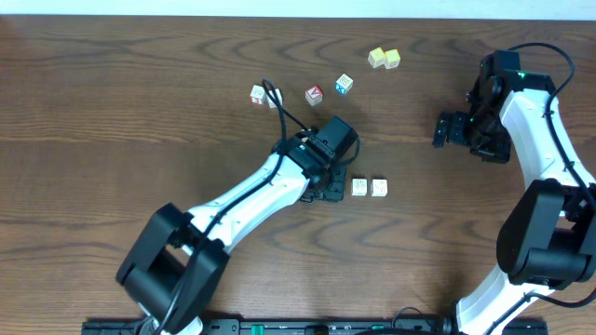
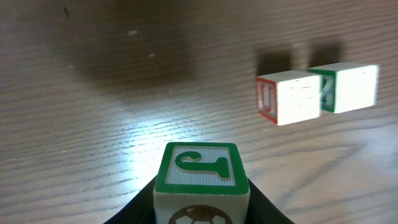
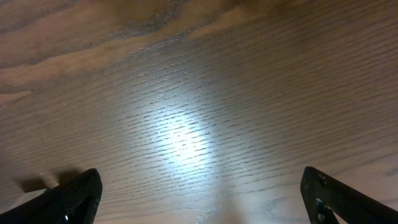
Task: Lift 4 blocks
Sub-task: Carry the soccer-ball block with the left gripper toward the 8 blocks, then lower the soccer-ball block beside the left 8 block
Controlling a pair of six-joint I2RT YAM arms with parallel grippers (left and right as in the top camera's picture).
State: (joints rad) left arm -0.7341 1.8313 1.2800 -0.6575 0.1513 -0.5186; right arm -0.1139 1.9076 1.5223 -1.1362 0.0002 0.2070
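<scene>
My left gripper (image 1: 332, 190) is shut on a cream block (image 2: 201, 177) that has a green-framed top face and a brown ball print on its side; the dark fingers (image 2: 138, 210) press both of its flanks. Two more cream blocks stand side by side just right of it: one (image 1: 359, 188) (image 2: 297, 98) red-framed, the other (image 1: 379, 188) (image 2: 348, 87) green-framed. A further cream block (image 1: 258, 94) lies at the back, beside the left arm's cable. In the overhead view the held block is hidden under the gripper. My right gripper (image 1: 448, 129) (image 3: 202, 199) hangs open over bare wood at the right.
A red-faced cube (image 1: 314, 94) and a blue-faced cube (image 1: 344, 85) sit at the back middle. Two pale yellow cubes (image 1: 384, 59) lie further back right. The left arm (image 1: 244, 205) stretches diagonally across the brown wooden table (image 1: 112, 112).
</scene>
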